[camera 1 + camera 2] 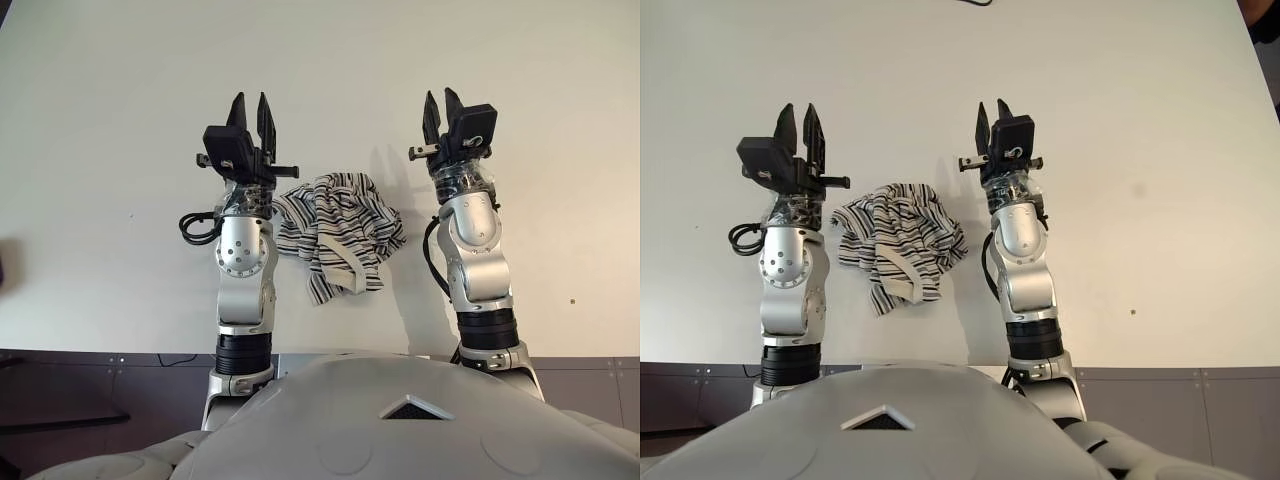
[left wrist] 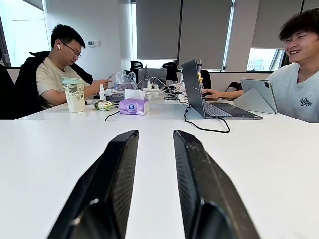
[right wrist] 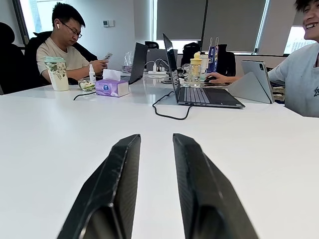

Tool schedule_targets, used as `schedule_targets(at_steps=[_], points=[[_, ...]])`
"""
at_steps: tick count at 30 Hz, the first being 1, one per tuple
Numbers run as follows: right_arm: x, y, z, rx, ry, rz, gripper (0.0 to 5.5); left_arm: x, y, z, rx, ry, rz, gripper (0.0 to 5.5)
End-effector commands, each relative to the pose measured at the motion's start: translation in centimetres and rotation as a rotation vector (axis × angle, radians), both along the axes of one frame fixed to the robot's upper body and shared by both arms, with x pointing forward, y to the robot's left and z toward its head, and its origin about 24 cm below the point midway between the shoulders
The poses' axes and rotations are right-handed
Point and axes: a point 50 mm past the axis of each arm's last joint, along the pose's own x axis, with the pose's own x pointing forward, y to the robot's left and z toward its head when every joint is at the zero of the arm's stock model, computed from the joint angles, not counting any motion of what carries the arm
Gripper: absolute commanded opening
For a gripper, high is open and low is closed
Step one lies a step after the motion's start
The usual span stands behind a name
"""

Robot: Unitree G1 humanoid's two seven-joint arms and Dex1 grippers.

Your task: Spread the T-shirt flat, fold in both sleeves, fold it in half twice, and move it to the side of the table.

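T-shirt (image 1: pixel 340 232) lies crumpled on table (image 1: pixel 110 90) between left gripper (image 1: pixel 250 98) and right gripper (image 1: pixel 443 94), both parted, empty, probably poised to begin spreading; sleeves hard to discern.

T-shirt (image 1: pixel 338 232) sits bunched on the table (image 1: pixel 120 120), right between the left pincer (image 1: pixel 251 108) and right pincer (image 1: pixel 441 104).

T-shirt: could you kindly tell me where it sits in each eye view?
Left eye view: T-shirt, crumpled, at the picture's centre.
Right eye view: T-shirt, left of centre.
Shared landmark: left gripper, open, by the T-shirt's far left corner.
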Motion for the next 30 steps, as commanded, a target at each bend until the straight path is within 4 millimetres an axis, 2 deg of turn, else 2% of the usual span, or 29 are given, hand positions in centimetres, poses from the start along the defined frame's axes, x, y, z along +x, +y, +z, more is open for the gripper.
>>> schedule_targets(at_steps=[1,19,23,30], points=[[0.2,-0.2,0.5,0.008,-0.011,-0.005,1.18,0.5,0.2,0.3,0.008,-0.009,0.010,1.28],[0.8,0.2,0.6,-0.015,-0.024,0.051,1.18,1.1,0.5,0.2,0.041,-0.012,0.045,1.28],[0.5,-0.4,0.4,0.034,-0.002,0.007,1.18,0.9,1.0,0.0,-0.021,0.017,0.066,1.28],[0.4,-0.6,0.6,0.019,-0.012,-0.011,1.18,0.5,1.3,-0.5,-0.120,0.063,0.078,1.28]])
